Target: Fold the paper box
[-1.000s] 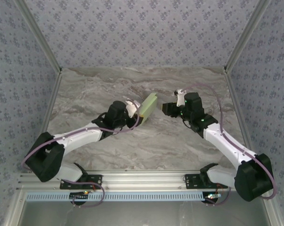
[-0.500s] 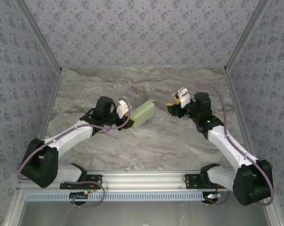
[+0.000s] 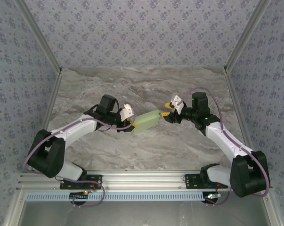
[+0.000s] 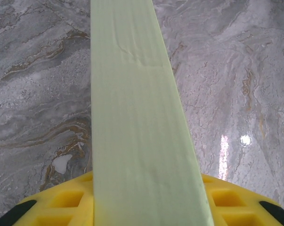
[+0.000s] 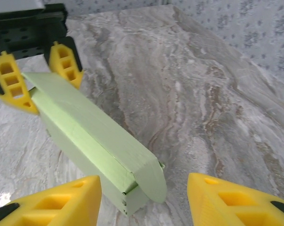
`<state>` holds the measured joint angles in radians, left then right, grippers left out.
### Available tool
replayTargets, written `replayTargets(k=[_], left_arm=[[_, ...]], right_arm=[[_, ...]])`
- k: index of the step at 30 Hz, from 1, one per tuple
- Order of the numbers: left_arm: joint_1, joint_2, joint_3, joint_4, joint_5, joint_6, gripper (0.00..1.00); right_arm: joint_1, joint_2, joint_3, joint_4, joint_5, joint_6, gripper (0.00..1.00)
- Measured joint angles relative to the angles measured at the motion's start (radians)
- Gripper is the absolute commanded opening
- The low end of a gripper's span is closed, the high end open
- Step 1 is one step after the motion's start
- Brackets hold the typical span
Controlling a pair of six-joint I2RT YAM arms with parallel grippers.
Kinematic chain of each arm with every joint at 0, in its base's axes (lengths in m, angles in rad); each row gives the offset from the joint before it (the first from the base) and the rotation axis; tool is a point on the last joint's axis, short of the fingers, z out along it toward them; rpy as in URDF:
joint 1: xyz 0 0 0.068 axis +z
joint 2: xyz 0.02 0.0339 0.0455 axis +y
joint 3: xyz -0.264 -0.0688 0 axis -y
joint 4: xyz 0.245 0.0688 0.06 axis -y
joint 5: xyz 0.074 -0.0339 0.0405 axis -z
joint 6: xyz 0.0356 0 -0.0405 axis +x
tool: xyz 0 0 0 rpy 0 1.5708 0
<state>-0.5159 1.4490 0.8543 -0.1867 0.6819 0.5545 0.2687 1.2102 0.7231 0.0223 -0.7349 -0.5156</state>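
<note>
The left gripper [image 3: 132, 121], from above, clamps the paper box [image 3: 146, 120] at mid-frame, the right gripper [image 3: 167, 110] just beside it. Left wrist view: the box runs up the centre. Right wrist view: parted, empty jaws flank its loose end flap [image 5: 149, 181], so tucking seems next, box held steady.

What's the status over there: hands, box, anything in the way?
Left hand shut on the paper box. Right hand open, astride its free end. End flap looks ajar. Nothing in the way.
</note>
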Motion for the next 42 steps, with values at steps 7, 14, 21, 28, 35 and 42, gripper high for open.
replayTargets(k=[7, 14, 21, 28, 35, 42], left_arm=[[0.010, 0.061, 0.042, -0.045, 0.040, 0.067, 0.40], [0.012, 0.095, 0.054, -0.079, 0.063, 0.108, 0.41], [0.012, 0.109, 0.064, -0.088, 0.071, 0.118, 0.43], [0.012, 0.111, 0.068, -0.095, 0.074, 0.119, 0.43], [0.012, 0.112, 0.069, -0.102, 0.073, 0.119, 0.43], [0.012, 0.117, 0.069, -0.102, 0.062, 0.118, 0.43]], right_arm=[[0.023, 0.060, 0.000, -0.024, -0.028, -0.059, 0.52], [0.029, 0.092, 0.000, -0.034, 0.023, -0.086, 0.49], [0.037, 0.118, 0.000, -0.035, 0.061, -0.098, 0.47], [0.047, 0.146, 0.002, -0.051, 0.085, -0.100, 0.43], [0.048, 0.145, 0.009, -0.066, 0.100, -0.086, 0.35], [0.087, 0.126, 0.055, -0.127, 0.182, -0.009, 0.34]])
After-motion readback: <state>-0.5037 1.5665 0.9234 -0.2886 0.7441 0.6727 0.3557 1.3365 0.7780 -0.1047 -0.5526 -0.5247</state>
